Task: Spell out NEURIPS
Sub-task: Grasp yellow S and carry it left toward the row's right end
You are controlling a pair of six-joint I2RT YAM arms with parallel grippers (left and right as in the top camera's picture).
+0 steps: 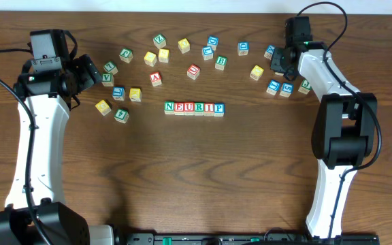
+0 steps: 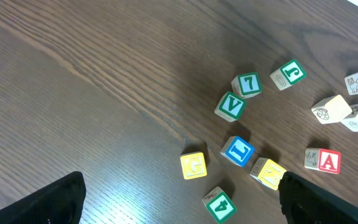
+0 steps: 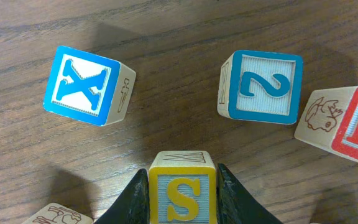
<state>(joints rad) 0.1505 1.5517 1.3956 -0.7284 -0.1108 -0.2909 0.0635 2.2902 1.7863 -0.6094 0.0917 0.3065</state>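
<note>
Overhead, your dark, wood-grained table [image 1: 196, 170] carries the square wooden NEURIP row [image 1: 194, 107] at its centre. Far right, your right gripper [image 3: 182, 177] pinches the yellow S cube [image 3: 182, 199]. Far left, your left gripper [image 2: 180, 194] gapes wide.

Table [image 1: 250, 170] – dark wood, matt, visible grain; S cube [image 3: 183, 193] – pale wood, painted face.
</note>
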